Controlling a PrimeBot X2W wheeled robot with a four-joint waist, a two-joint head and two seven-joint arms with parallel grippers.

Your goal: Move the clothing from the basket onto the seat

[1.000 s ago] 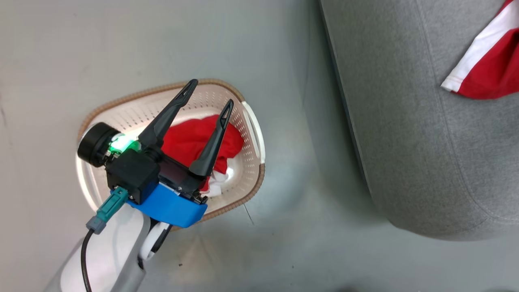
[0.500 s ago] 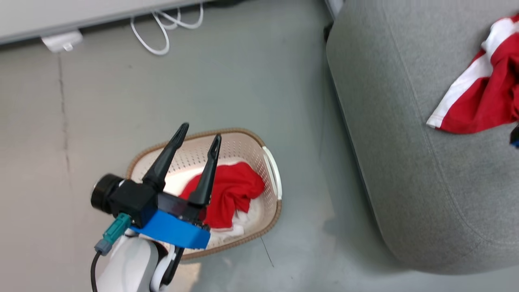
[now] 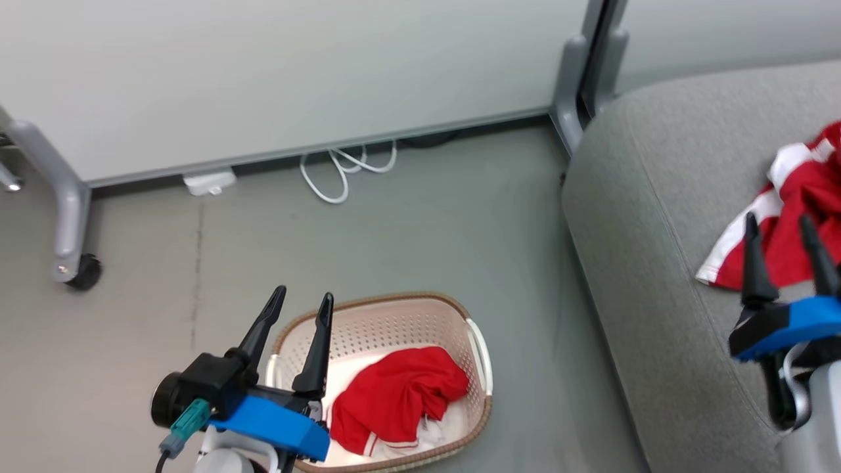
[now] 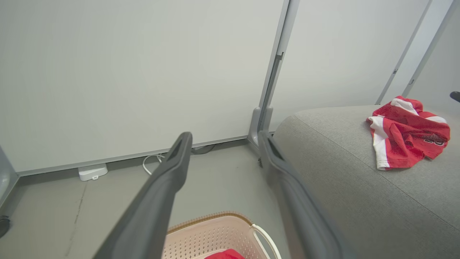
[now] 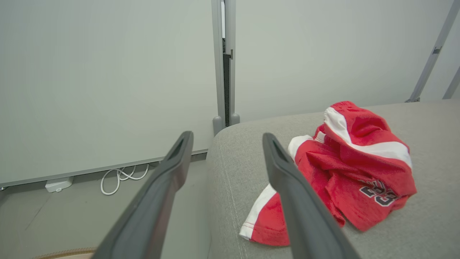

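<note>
A grey floor (image 3: pixel 427 223) is bounded by white panels (image 3: pixel 295 66); the left end effector (image 3: pixel 304 293) and right end effector (image 3: pixel 778 219) are held open, empty.

Left claw (image 4: pixel 224 138) spread wide, nothing between fingers. Left of seat (image 4: pixel 359 194): basket (image 4: pixel 212 233) on floor (image 4: pixel 222 183), red cloth (image 4: pixel 224 254) inside. On seat: crumpled red-white garment (image 4: pixel 406 138).

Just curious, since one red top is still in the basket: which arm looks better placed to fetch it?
Left, probably. Its open left gripper hangs at the rim of the basket, beside the red garment inside. The right gripper, also open, is over the sofa, near the second garment lying there.
</note>
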